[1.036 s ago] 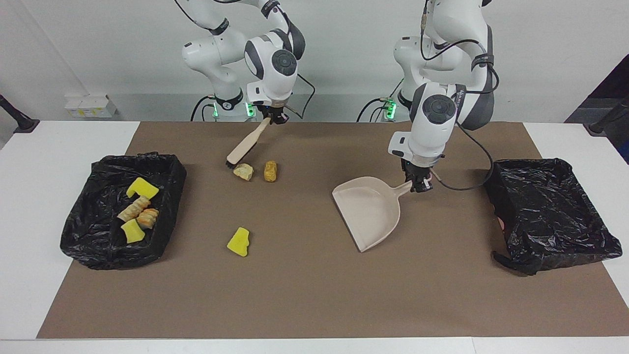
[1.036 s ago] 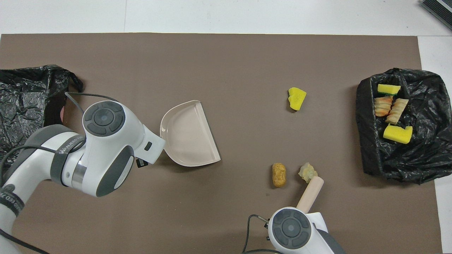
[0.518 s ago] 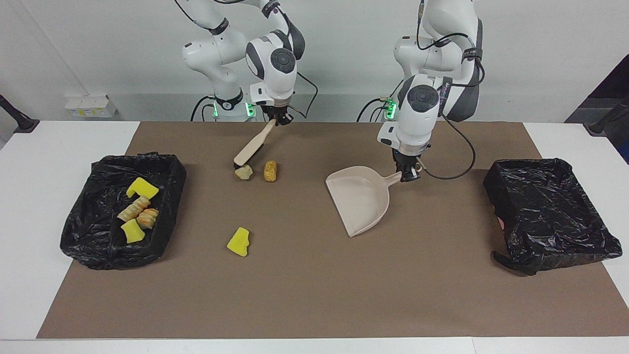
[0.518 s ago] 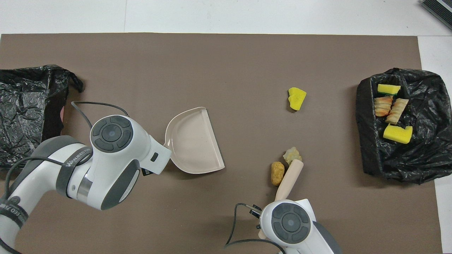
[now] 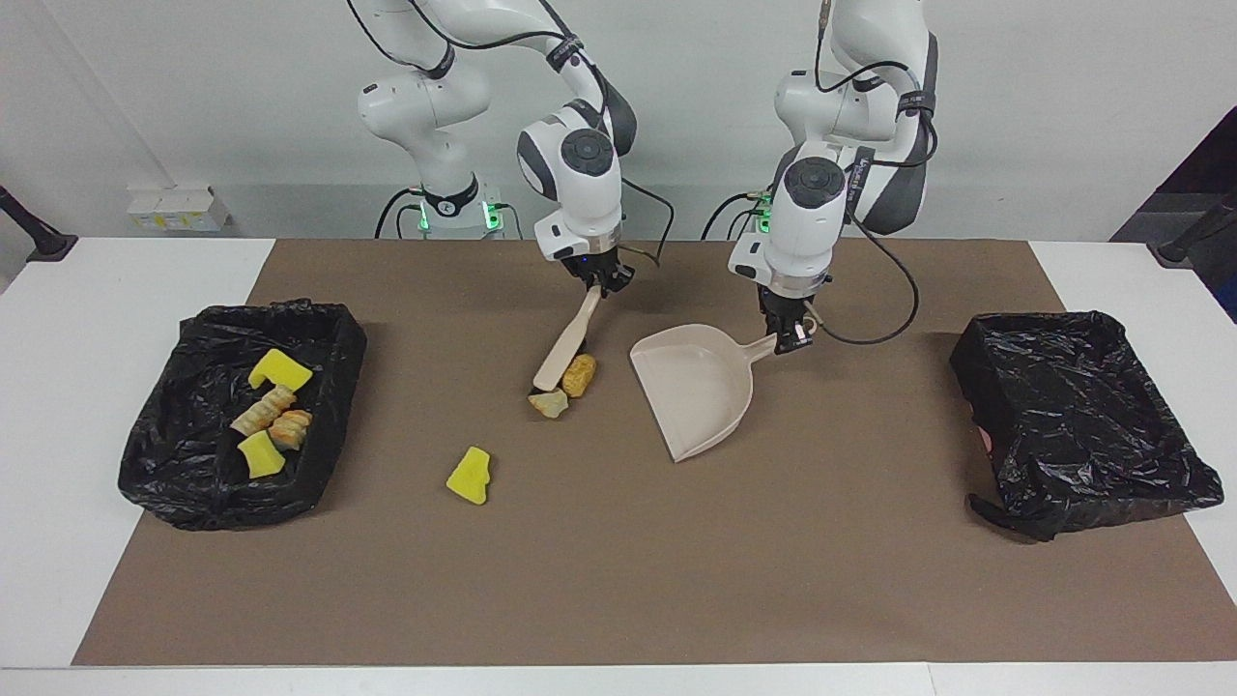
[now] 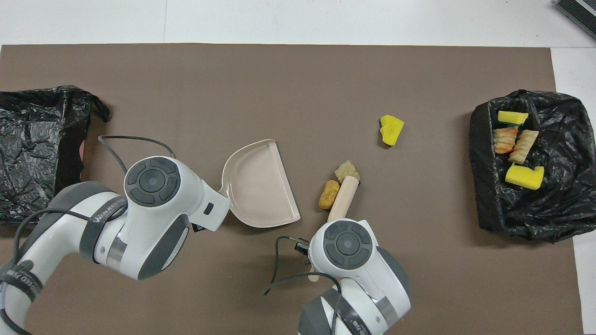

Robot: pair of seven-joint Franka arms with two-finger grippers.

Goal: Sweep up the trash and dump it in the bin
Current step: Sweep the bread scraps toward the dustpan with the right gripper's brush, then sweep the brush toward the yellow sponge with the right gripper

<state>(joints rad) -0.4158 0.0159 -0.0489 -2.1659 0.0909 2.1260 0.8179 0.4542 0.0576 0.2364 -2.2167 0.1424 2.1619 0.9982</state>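
Landmark: beige plastic dustpan (image 5: 698, 387), mouth flat on the brown mat so scraps can slide in. Left gripper (image 5: 788, 338) clamped tight on its handle, bracing it. Right gripper (image 5: 601, 283) closed on the beige black-bristled brush (image 5: 563, 346), angled down just beside the pan's mouth. Tan bread lump (image 5: 549, 403) and orange-brown lump (image 5: 580, 374) touch the bristle end, close to the pan. Yellow sponge chunk (image 5: 471, 476) well apart from the pan. Four more scraps in the black-lined bin (image 5: 329, 338), farther still.
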